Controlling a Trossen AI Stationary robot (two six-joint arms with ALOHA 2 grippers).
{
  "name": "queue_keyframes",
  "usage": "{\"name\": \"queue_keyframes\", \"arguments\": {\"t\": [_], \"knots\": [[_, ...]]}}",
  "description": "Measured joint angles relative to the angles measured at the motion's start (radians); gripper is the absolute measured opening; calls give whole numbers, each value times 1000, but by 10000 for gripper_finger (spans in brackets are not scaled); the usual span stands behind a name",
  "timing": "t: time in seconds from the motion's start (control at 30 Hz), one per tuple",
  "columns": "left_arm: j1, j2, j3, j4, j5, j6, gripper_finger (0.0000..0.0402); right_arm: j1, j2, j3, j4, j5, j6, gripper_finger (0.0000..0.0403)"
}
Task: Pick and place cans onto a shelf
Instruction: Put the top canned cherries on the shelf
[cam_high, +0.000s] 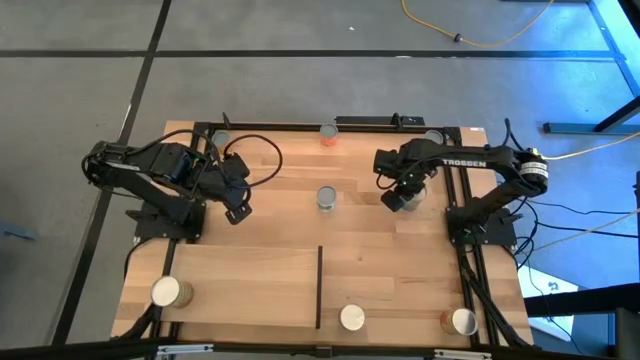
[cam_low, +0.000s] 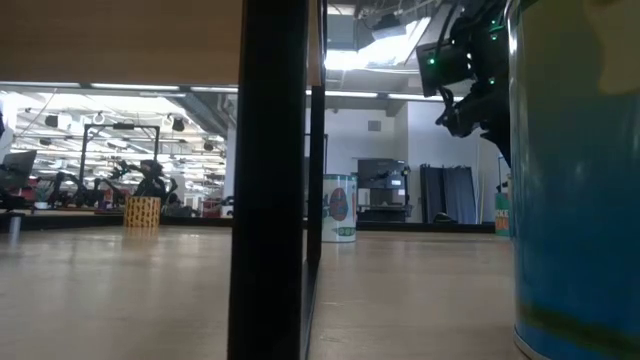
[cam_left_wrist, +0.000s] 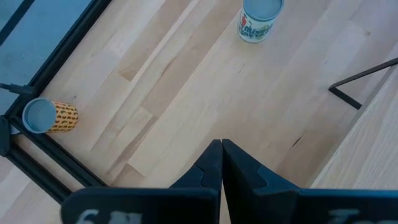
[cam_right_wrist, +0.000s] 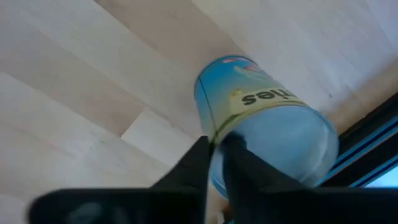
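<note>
My right gripper (cam_high: 400, 196) points down over the table's far right, its fingers closed on a blue-labelled can (cam_right_wrist: 261, 118). My left gripper (cam_left_wrist: 221, 155) hangs shut and empty above the table's left side (cam_high: 237, 212). One can (cam_high: 327, 198) stands on its base mid-table, and an orange one (cam_high: 328, 133) at the far edge. The shelf (cam_high: 240, 280) is the light panel at the near side. One can stands on it (cam_high: 170, 291). My right gripper comes at the blue can from above, fingers pointing down. The two fingertips (cam_right_wrist: 200, 163) stand close together at the can's upper edge (cam_right_wrist: 214, 134), on one side of it. The can's lower end rests on the table. The picture is too blurred for more.
A thin black bar (cam_high: 319, 285) runs along the shelf's right edge. Black frame rails (cam_high: 462, 190) border the table's left, right and far sides, close to my right gripper. More cans stand at the far corners (cam_high: 222, 137), (cam_high: 433, 137). An orange-patterned can (cam_left_wrist: 50, 116) stands beside the rail.
</note>
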Motion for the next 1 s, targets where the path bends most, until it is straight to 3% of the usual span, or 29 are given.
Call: {"name": "queue_keyframes", "arguments": {"t": [0.3,0.43,0.77,1.0], "knots": [[0,0,0,0,6,0,0,1,-19,0,-4,37,-51,4],[0,0,0,0,8,0,0,1,-20,61,-101,52,-99,2],[0,0,0,0,8,0,0,20,-7,404,-295,119,-254,1],[0,0,0,-1,8,1,0,59,114,691,-325,111,-406,0]]}}
